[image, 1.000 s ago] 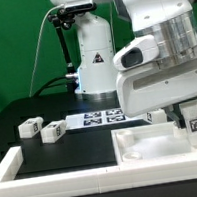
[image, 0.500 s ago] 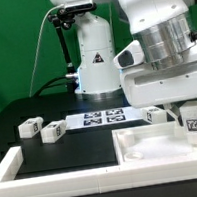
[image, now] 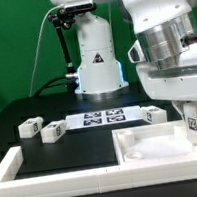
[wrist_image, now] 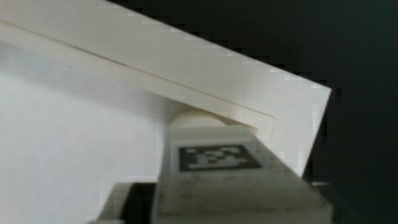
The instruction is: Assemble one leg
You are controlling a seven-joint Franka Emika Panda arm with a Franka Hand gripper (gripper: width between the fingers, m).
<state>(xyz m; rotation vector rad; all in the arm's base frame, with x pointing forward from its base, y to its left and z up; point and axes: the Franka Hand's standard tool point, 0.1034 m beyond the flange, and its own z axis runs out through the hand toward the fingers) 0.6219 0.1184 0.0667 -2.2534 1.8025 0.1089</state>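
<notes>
**Arm over the white panel, leg in the gripper**
The gripper pinches the leg by its sides, just beside a corner of the panel on the black counter. A spare leg and a second spare leg lie well apart, on the exterior view's left.

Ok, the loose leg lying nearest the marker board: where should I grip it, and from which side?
Come from straight above, closing on the two long side faces of the loose leg, near mid-length. It lies flat on the table, top open, and the other loose leg to the exterior view's left lies apart, so fingers should fit. The gripper is shut on a third leg.
</notes>
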